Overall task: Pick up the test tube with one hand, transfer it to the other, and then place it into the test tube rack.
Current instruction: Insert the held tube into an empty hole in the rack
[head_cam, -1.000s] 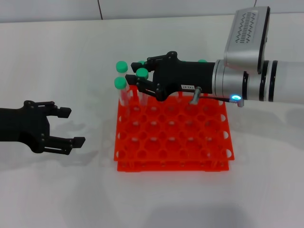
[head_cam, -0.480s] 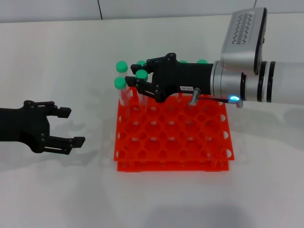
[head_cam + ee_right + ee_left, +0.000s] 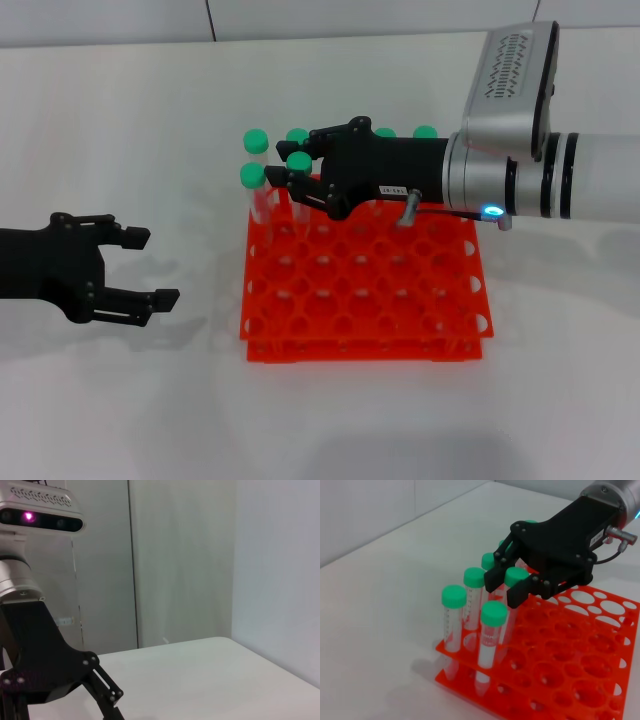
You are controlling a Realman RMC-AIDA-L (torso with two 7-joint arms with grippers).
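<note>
The orange-red test tube rack stands mid-table. My right gripper, black with a white label, reaches over the rack's back left corner. Its fingers close around the test tube just under its green cap, and the tube stands upright with its lower part down in a rack hole. The left wrist view shows the same grip on the tube above the rack. My left gripper, unlabelled, hovers open and empty over the table left of the rack.
Several other green-capped tubes stand in the rack's back rows, two right beside the held one, others at the back right. The right wrist view shows the left arm's black gripper and walls.
My right gripper has sunk slightly with the tube, so the green cap sits a little lower over the rack. The left gripper has not moved.
</note>
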